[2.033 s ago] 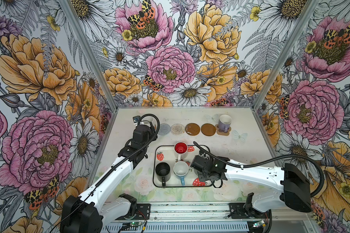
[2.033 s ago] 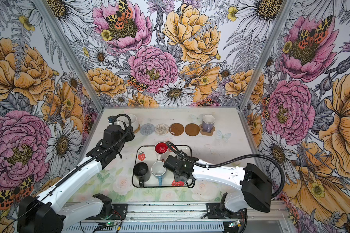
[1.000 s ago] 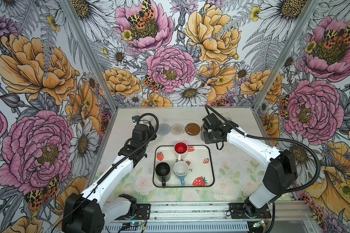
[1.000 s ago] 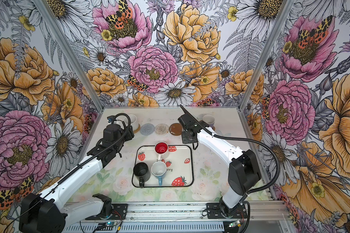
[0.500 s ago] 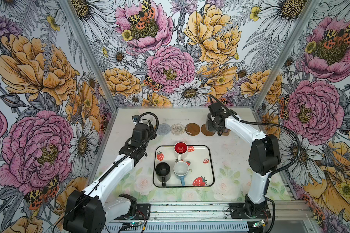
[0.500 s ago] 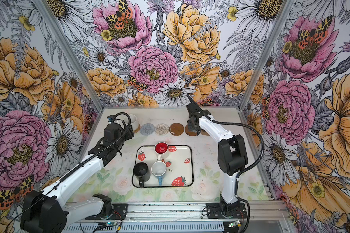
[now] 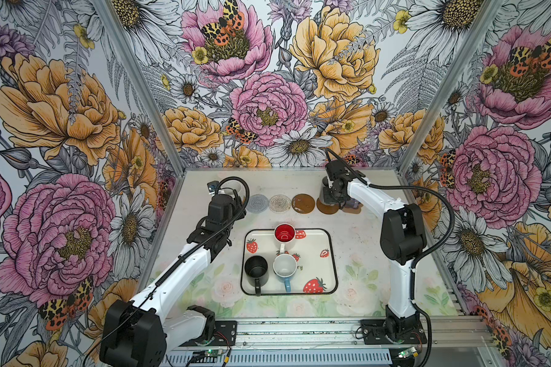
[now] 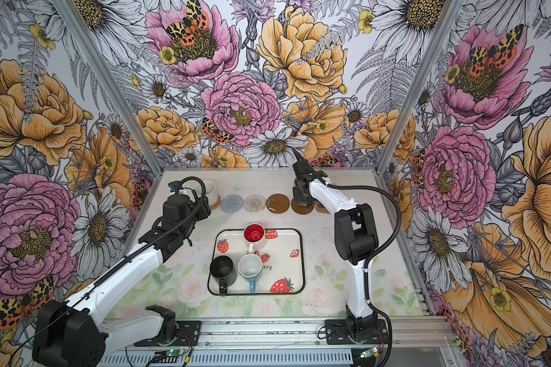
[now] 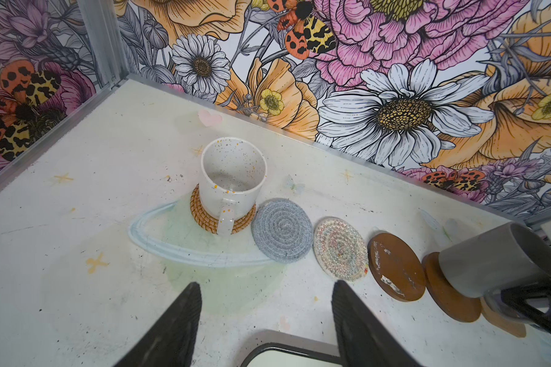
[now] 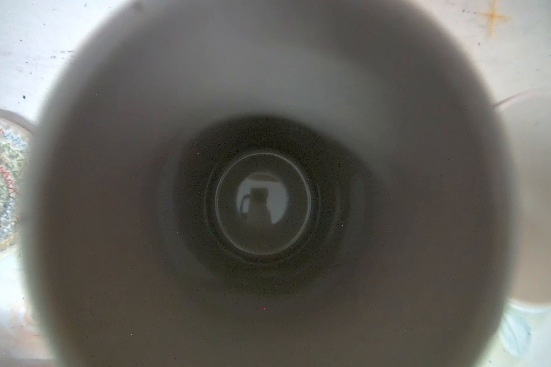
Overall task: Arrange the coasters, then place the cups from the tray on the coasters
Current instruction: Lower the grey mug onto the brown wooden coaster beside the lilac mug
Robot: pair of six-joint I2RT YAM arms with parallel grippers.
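Observation:
My right gripper (image 7: 332, 194) is shut on the grey cup (image 9: 497, 257), which it holds tilted with its base low over the right-hand brown disc coaster (image 9: 449, 297). The cup's inside fills the right wrist view (image 10: 261, 203). Just to the right stands the lavender cup (image 7: 352, 203). The white cup (image 9: 233, 178) sits on the rattan coaster (image 9: 204, 219). My left gripper (image 9: 264, 305) hangs open and empty in front of it. The blue-grey (image 7: 257, 203), beaded (image 7: 279, 203) and left brown (image 7: 303, 203) coasters lie bare. The tray (image 7: 318, 270) holds the red-lined (image 7: 284, 233), black (image 7: 255, 268) and light blue (image 7: 284, 267) cups.
The coaster row runs close to the back wall (image 7: 268, 159). Floral side walls and metal posts (image 7: 427, 127) box the table in. The right arm's cable (image 7: 427, 193) loops over the back right of the table. The left arm (image 7: 188, 263) stretches along the left side.
My right gripper lifted the grey cup off the tray and carried it to the back row, now over the right-hand brown disc. The left arm barely moved.

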